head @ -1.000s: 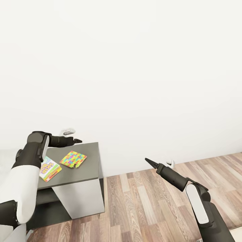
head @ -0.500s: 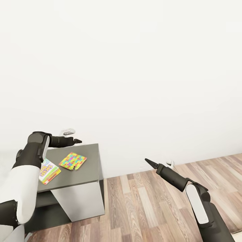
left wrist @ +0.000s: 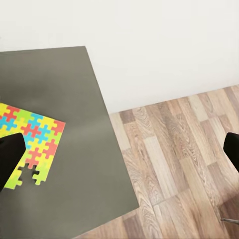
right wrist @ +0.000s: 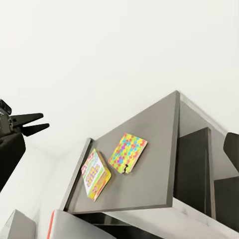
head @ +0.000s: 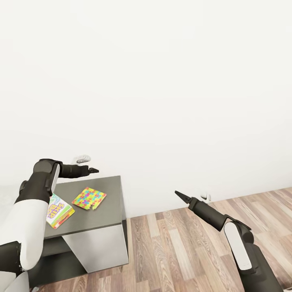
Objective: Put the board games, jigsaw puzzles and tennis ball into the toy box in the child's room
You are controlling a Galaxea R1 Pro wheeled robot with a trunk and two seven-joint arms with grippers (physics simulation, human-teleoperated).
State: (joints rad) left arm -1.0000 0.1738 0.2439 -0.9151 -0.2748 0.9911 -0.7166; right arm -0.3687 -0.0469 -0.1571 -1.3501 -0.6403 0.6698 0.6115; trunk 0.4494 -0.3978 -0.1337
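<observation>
A jigsaw puzzle [head: 89,198] [left wrist: 30,142] [right wrist: 127,152] lies flat on the dark grey section of the table [head: 109,202] [left wrist: 74,99] [right wrist: 154,149]. Beside it lies a board game [head: 59,210] [right wrist: 95,174] lettered SKIP BO, partly covered by my left arm in the head view. My left gripper [head: 94,170] [right wrist: 34,124] hovers open above the table's far edge, its fingers [left wrist: 10,159] spread wide and empty. Over the floor to the table's right, my right gripper [head: 180,195] is raised and open, its fingers [right wrist: 10,154] holding nothing.
A plain white wall [head: 162,101] stands close behind the table. Wood-plank floor [head: 182,247] stretches to the right of it. Under the dark top are a white side panel [head: 99,243] and a lower dark shelf [head: 52,247].
The whole view has shifted slightly, so the table and floor sit a little lower and further right in the picture. Both arms hold the same pose.
</observation>
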